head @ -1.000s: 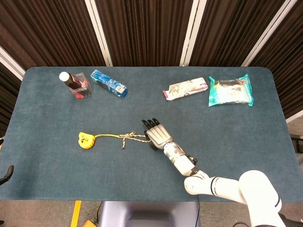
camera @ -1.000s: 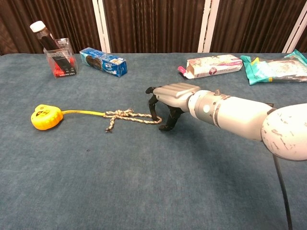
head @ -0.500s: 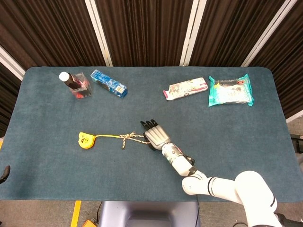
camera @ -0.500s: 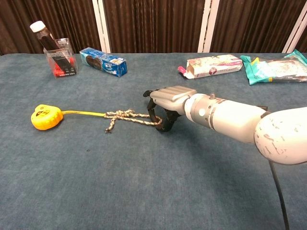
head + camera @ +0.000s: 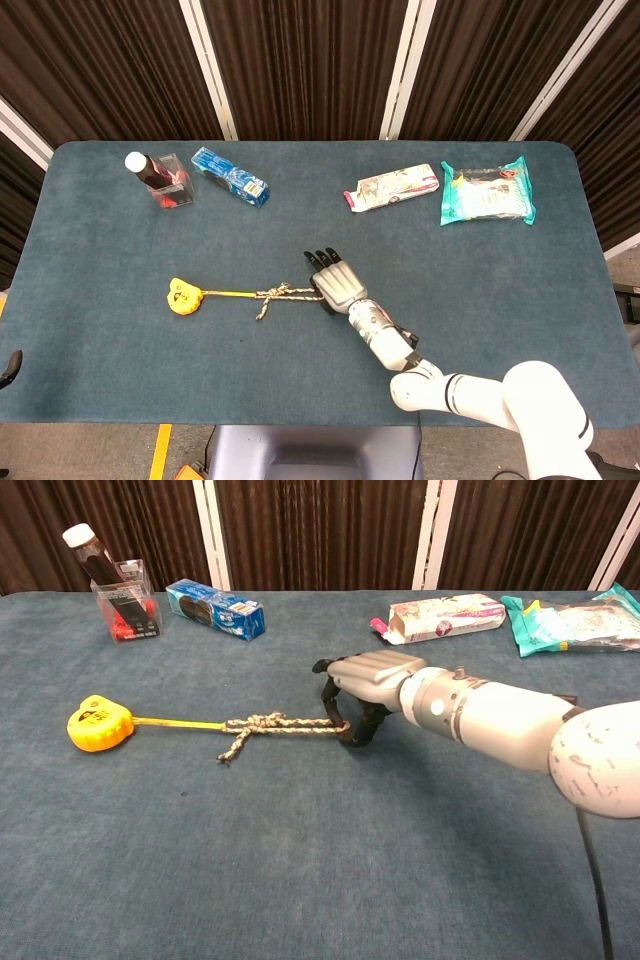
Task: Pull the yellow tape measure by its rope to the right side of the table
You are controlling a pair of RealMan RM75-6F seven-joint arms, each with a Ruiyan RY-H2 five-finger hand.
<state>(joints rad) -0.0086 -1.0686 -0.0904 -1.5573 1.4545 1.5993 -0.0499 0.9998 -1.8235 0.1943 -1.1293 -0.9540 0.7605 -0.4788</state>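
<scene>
At frame centre the right hand (image 5: 362,685) has curled onto the rope (image 5: 290,724), now taut, nudging the tape measure (image 5: 98,726) rightward: pulling has begun

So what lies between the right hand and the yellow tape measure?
Chest view: only the knotted rope and drawn-out yellow tape span from tape measure to right hand.

Right hand (image 5: 362,683) palm-down, fingers (image 5: 345,723) curled downward.
</scene>
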